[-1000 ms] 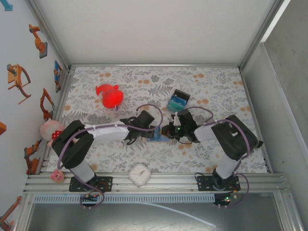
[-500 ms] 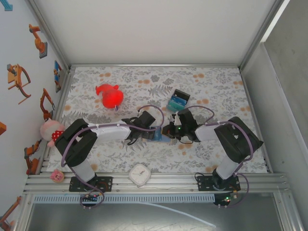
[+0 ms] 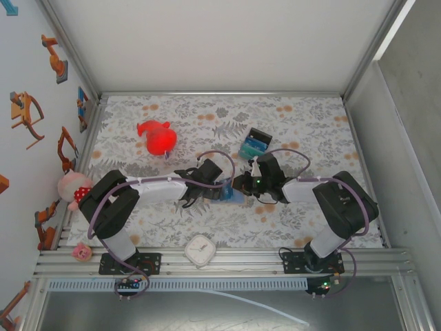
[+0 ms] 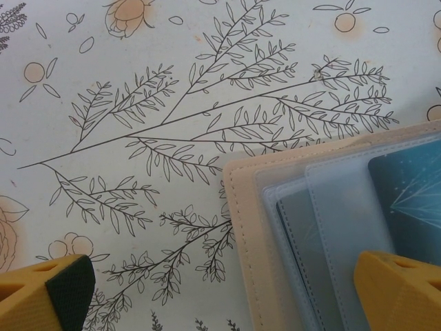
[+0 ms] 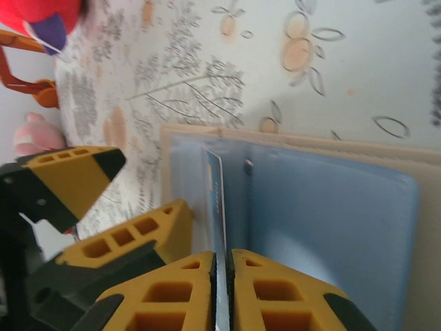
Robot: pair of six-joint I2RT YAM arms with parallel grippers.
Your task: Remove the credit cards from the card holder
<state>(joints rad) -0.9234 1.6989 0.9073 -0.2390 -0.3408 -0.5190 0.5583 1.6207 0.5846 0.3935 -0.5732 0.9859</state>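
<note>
1. At the table's far left edge, a pink doll [image 3: 72, 186] is lying beside the floral tablecloth [image 3: 310, 117]. A small pink toy [image 3: 82, 252] is sitting on the rail near the left arm's base.
2. A red plush toy [image 3: 157, 136] is resting on the cloth toward the back left, well apart from both arms.
3. A white clock [image 3: 200, 249] is lying at the near edge, between the two arm bases.
4. The left gripper [image 4: 220, 276] is reaching toward the table's middle with its yellow fingers [image 4: 48, 293] spread wide apart, holding nothing. One finger is hanging over bare cloth and the other over the holder's clear sleeves. Whether that finger is touching them cannot be told.
5. The card holder [image 4: 241, 227] is lying open and flat at the middle of the table, between the two grippers. Its tan edge and light blue lining are facing up, and a teal credit card [image 4: 410, 200] is sitting inside a sleeve.
6. The right gripper [image 5: 222, 256] is reaching in from the right, its jaws pinching together on a credit card [image 5: 218, 200]. The card is seen edge-on and is standing upright over the blue lining.
7. A black-edged blue-and-teal block [image 3: 255, 145] is sitting just behind the right gripper, apart from the holder.
</note>
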